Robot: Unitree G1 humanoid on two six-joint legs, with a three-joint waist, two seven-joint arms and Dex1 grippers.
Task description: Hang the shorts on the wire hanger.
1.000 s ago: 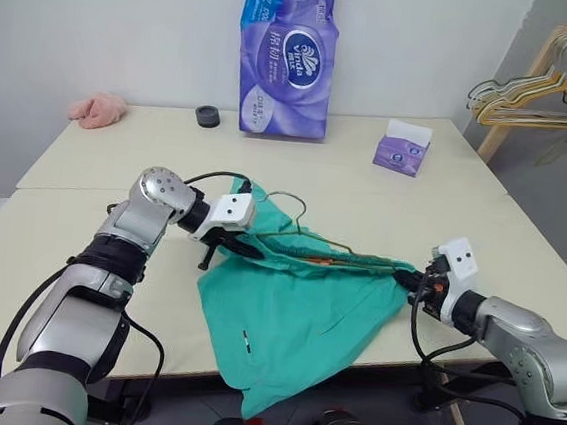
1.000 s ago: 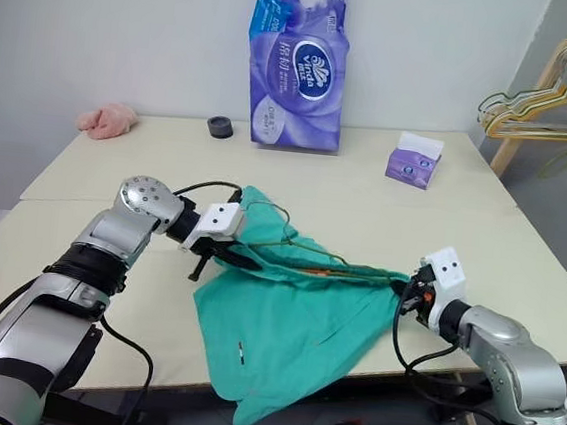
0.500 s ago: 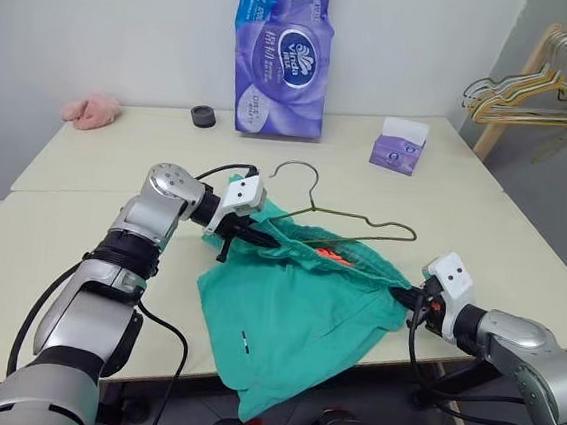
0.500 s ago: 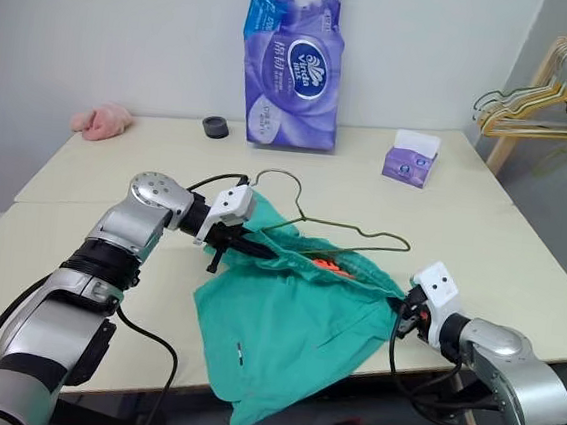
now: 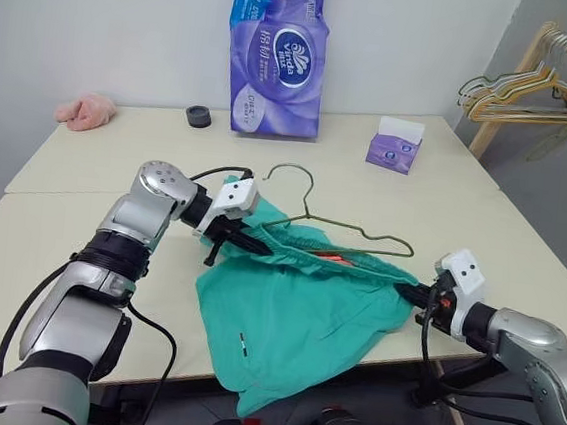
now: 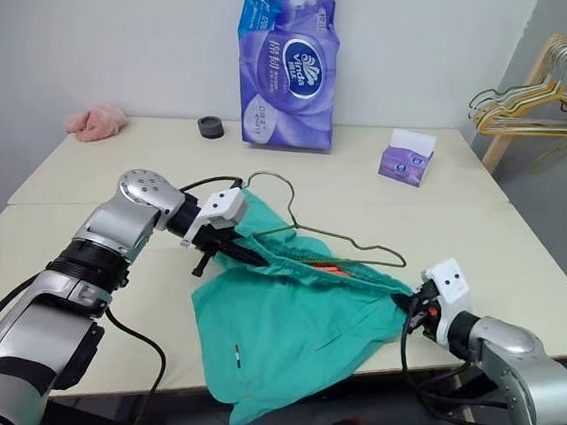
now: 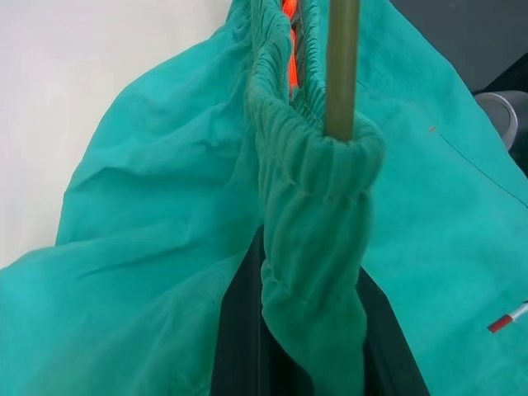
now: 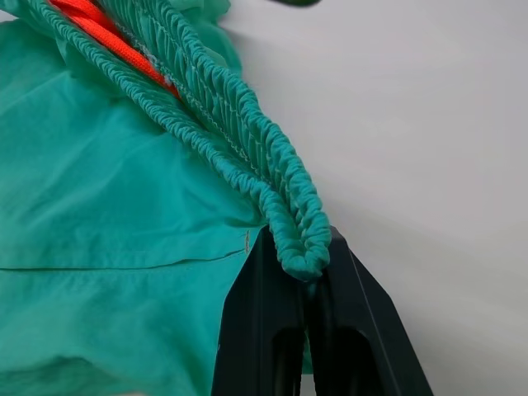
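Observation:
The teal shorts (image 5: 294, 309) lie over the table's front edge, one leg hanging below it. Their gathered waistband (image 8: 247, 157) is stretched between my two grippers, with an orange mark showing inside. My left gripper (image 5: 250, 243) is shut on the waistband's left end (image 7: 309, 272). My right gripper (image 5: 409, 291) is shut on its right end near the table edge. The wire hanger (image 5: 357, 228) stands tilted up behind the waistband, hook raised. In the left wrist view its wire (image 7: 341, 66) enters the waistband fold just beyond the fingers.
A tall purple tissue pack (image 5: 278, 56), a black roll (image 5: 198, 116) and a pink cloth wad (image 5: 84, 110) sit along the table's back. A small purple tissue box (image 5: 394, 148) is at back right. A wooden rack with more hangers (image 5: 521, 95) stands off the table's right.
The hanger has tipped up from lying on the shorts, its hook now raised. My left gripper rose slightly and rolled with the waistband. The camera view shifted a little.

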